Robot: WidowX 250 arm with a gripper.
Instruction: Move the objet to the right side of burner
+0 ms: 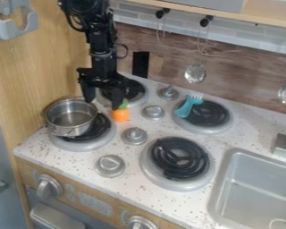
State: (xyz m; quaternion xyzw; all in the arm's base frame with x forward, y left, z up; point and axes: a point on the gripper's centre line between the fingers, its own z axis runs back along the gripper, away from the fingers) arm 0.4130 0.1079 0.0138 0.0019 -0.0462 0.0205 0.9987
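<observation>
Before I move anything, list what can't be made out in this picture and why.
In the camera view:
Part of the back-left burner: hidden behind the hand.
Part of the front-left burner: covered by the pot.
The sink, right side: cut off by the picture's edge.
Whether the hand touches the orange toy: they overlap from this angle.
Markings on the oven panel: too small.

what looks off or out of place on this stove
The pot sits off-centre on its burner, leaving part of the coil bare. A blue fork lies partly on another burner, and an orange toy is among the knobs, odd spots for both. I see no spill.
</observation>
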